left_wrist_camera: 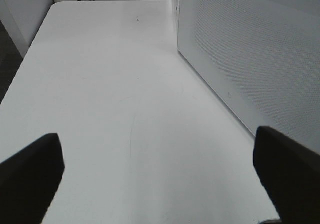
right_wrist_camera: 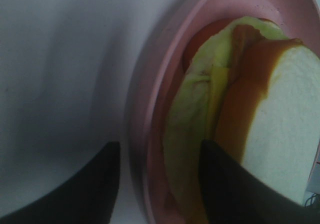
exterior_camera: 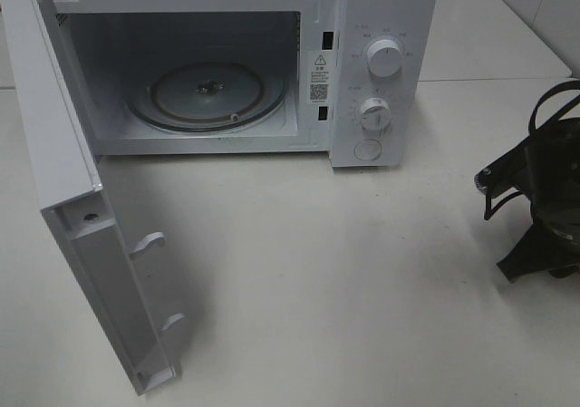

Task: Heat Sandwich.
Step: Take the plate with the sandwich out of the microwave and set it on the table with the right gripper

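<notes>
exterior high: white microwave [exterior_camera: 227, 62] at back of white table [exterior_camera: 344, 280], door [exterior_camera: 82, 208] swung fully open toward the front, glass turntable [exterior_camera: 207, 94] bare inside, two knobs [exterior_camera: 384, 60] on the control panel. right arm's black gripper [exterior_camera: 535, 235] at far right edge over the table, partly cut off, jaw state not readable here; left gripper and sandwich not seen in this view. left wrist: left gripper [left_wrist_camera: 160, 174] with both dark fingers [left_wrist_camera: 30, 174] spread to the frame edges, wide open, nothing between them, only bare table; perforated microwave door just beyond one finger, not touching. right wrist: right gripper [right_wrist_camera: 160, 184] partly open, jaws straddling the rim of the pink plate [right_wrist_camera: 150, 109], one finger [right_wrist_camera: 80, 189] outside the rim over the table, the other inside by the food. contact with the rim can't tell, grip can't tell. sandwich [right_wrist_camera: 280, 114] on the plate, just past the inner finger, white bread, green lettuce, reddish-brown filling, blurry.
</notes>
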Robot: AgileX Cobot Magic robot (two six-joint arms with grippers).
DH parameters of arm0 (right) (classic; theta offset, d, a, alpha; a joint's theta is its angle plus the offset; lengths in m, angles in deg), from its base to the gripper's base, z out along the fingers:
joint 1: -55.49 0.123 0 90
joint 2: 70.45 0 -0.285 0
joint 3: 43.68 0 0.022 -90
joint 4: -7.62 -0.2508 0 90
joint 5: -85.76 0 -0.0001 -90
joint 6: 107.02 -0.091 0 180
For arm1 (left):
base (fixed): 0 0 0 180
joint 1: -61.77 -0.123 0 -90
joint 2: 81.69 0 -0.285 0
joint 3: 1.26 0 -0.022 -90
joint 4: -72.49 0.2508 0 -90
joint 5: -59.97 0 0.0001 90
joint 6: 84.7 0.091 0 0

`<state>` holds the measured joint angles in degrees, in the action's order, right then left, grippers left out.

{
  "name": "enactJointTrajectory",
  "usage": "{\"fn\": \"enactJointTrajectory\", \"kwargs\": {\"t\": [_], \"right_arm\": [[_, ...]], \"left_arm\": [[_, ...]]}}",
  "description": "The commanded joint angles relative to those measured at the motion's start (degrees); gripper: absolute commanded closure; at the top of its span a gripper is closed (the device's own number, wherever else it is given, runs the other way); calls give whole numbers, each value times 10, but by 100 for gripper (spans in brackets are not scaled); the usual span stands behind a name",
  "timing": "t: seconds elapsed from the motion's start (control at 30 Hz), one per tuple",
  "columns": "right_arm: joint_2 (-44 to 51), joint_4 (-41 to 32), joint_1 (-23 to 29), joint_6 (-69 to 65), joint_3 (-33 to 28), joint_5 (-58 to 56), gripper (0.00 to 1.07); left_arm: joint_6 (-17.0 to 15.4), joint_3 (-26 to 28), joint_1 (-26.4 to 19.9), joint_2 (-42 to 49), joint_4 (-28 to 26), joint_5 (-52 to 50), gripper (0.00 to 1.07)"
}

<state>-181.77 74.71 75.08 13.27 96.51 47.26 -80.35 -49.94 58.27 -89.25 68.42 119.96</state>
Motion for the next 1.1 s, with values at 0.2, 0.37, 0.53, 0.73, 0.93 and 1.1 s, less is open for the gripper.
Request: {"fn": "enactJointTrajectory", "kwargs": {"t": [0.2, 0.37, 0.53, 0.73, 0.93, 1.1], "right_arm": [[73, -100, -2, 103, 0, 23, 39], [111, -136, -2, 128, 0, 23, 32], [173, -198, -2, 159, 0, 22, 29], [235, -305, -2, 237, 0, 20, 31], [317, -443, -2, 351, 0, 2, 31], [383, -517, -2, 419, 0, -27, 31]], "left_arm": [[-3, -2, -2, 15, 0, -6, 9], [-3, -2, -2, 15, 0, -6, 9], [-3, -2, -2, 15, 0, -6, 9], [-3, -2, -2, 15, 0, -6, 9], [-3, -2, -2, 15, 0, -6, 9], [-3, -2, -2, 15, 0, -6, 9]]}}
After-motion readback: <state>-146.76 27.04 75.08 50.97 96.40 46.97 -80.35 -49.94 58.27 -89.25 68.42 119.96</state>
